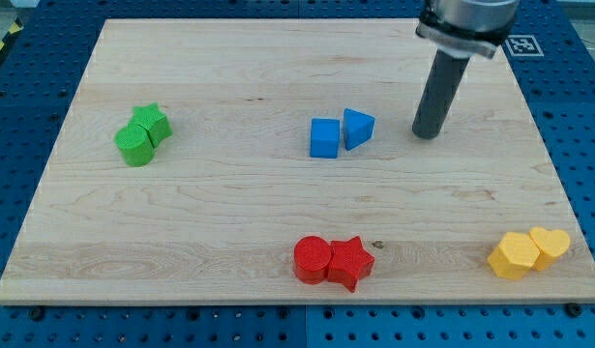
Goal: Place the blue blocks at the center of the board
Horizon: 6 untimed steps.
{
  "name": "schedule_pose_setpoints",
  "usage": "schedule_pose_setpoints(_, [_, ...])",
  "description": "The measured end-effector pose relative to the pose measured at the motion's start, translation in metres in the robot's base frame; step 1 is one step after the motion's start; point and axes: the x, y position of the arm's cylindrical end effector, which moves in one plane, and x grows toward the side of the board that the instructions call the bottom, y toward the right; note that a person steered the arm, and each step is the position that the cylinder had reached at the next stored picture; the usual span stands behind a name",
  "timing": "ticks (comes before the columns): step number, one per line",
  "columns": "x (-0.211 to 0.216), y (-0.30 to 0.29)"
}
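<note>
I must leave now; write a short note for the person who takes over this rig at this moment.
My tip rests on the board, apart from every block, to the view's right of the blue pair.
Blue cube and blue triangular block sit side by side near the board's center, slightly toward the view's right.
Done: blues roughly centered. Left: perhaps a small nudge toward the view's left.

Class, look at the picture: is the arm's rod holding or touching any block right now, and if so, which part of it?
Nothing is held. My tip stands on bare board, apart from the blue triangular block and the blue cube, to their right in the view.
</note>
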Motion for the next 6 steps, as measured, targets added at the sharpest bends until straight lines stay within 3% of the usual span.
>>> schedule_pose_setpoints(2, [-0.023, -0.023])
schedule_pose_setpoints(6, [0.01, -0.068])
